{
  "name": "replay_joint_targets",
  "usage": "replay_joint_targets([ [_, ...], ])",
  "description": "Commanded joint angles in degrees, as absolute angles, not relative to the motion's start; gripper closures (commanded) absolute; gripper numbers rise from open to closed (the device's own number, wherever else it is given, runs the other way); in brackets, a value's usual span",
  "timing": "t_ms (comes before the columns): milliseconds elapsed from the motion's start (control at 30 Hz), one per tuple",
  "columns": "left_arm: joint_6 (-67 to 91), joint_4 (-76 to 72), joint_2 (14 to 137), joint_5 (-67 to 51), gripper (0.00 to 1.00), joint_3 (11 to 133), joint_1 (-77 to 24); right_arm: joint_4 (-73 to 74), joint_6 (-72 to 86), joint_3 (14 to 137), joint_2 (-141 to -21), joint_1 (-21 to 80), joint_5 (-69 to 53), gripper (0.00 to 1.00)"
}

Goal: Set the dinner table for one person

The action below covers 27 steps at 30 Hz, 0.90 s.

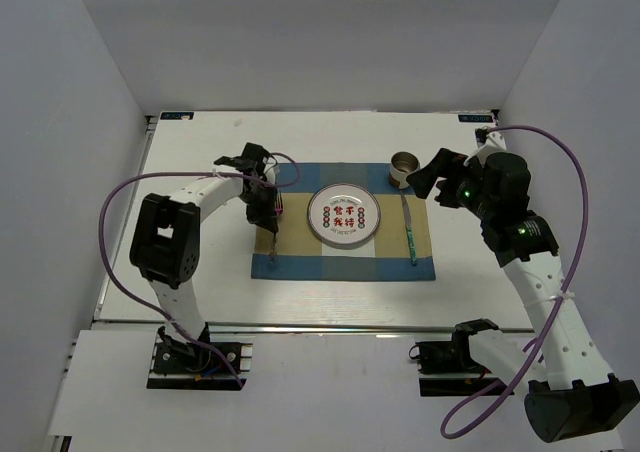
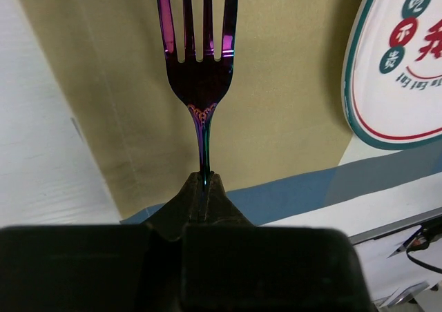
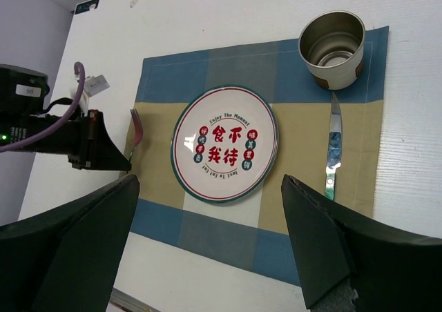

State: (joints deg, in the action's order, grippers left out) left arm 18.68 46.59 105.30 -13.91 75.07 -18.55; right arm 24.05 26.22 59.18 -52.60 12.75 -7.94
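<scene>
Four fork (image 2: 199, 84) tines countable only from left wrist

Plate (image 1: 343, 215) on placemat (image 1: 300, 264) on dinner table (image 1: 330, 302), fork (image 1: 272, 240) left, knife (image 1: 408, 228) right (cup (image 1: 404, 168) behind)

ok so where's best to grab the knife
Take the knife by its teal handle, from straight above, fingers spanning its narrow width. It lies flat on the placemat, so a sideways approach likely finds nothing to pinch.
</scene>
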Motion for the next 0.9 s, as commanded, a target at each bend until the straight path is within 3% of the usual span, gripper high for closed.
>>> replay_joint_targets([
  [0, 18.3, 46.2, 104.8, -12.7, 1.00, 77.0, -20.2, 24.5, 24.5, 60.6, -51.7, 12.7, -8.4, 0.11],
  [867, 22.1, 44.0, 109.7, -8.3, 1.00, 77.3, -24.1, 24.9, 23.3, 59.4, -51.2, 12.7, -8.3, 0.11],
])
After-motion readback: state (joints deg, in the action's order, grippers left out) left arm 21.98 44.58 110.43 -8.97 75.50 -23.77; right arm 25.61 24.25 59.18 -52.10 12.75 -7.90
